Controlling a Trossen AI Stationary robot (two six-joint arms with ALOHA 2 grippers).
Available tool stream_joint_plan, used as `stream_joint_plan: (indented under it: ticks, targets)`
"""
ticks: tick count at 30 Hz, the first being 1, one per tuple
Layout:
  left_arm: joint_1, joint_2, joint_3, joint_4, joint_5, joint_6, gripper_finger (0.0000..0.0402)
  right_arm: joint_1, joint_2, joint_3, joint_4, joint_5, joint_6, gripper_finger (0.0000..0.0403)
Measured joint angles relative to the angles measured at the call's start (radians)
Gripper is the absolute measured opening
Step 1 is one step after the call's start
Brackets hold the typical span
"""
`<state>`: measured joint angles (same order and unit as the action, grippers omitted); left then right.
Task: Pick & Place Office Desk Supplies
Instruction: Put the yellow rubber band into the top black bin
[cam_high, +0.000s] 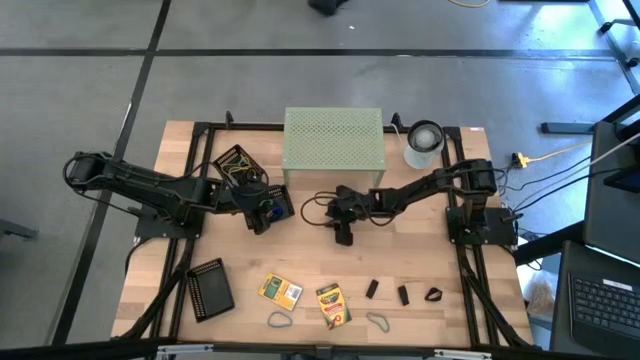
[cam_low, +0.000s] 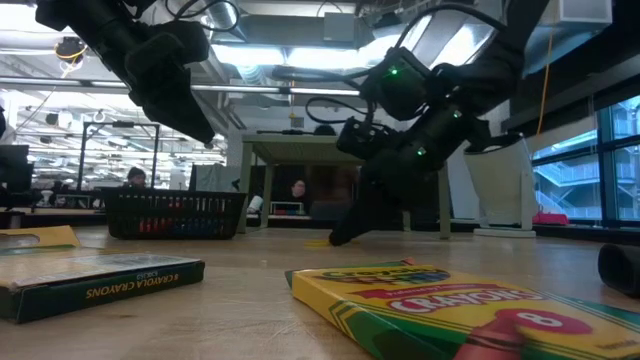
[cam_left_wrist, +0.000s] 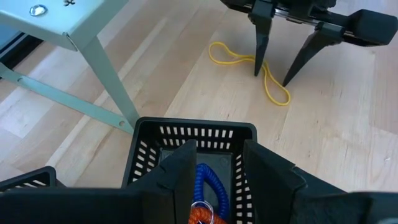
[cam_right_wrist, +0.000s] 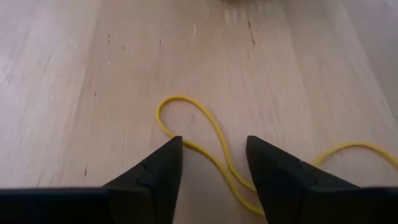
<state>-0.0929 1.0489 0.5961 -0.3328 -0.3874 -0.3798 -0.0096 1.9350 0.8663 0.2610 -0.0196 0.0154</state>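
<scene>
Yellow rubber band (cam_right_wrist: 214, 146) lies flat on the bench near the middle, just in front of the green riser (cam_high: 333, 150). My right tool (cam_right_wrist: 214, 171) is low over it with its fingers spread, one on each side of the band's two strands. The band's long way runs sideways, from left to right across the tool's fingers. My left tool (cam_left_wrist: 214, 171) (spread too, holding nothing) hangs over a black mesh tray (cam_left_wrist: 146, 134) close by, so the right arm is nearer.
</scene>
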Motion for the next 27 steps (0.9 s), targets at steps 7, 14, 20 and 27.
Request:
stream_joint_plan:
  ticks: [7,14,20,27]
  targets:
    - [0.000,0.000,0.000,0.000,0.000,0.000,0.0127,0.000,-0.002,0.001,-0.040,-0.009,0.002,0.0098]
    - [0.000,0.000,0.000,0.000,0.000,0.000,0.0127,0.000,-0.001,-0.002,-0.017,-0.036,0.002,0.0014]
    - [0.000,0.000,0.000,0.000,0.000,0.000,0.0127,0.000,-0.001,-0.002,-0.009,-0.037,0.027,0.0005]
    - [0.000,0.000,0.000,0.001,-0.001,-0.051,0.0127,0.002,-0.059,-0.008,-0.036,-0.057,0.032,0.0002]
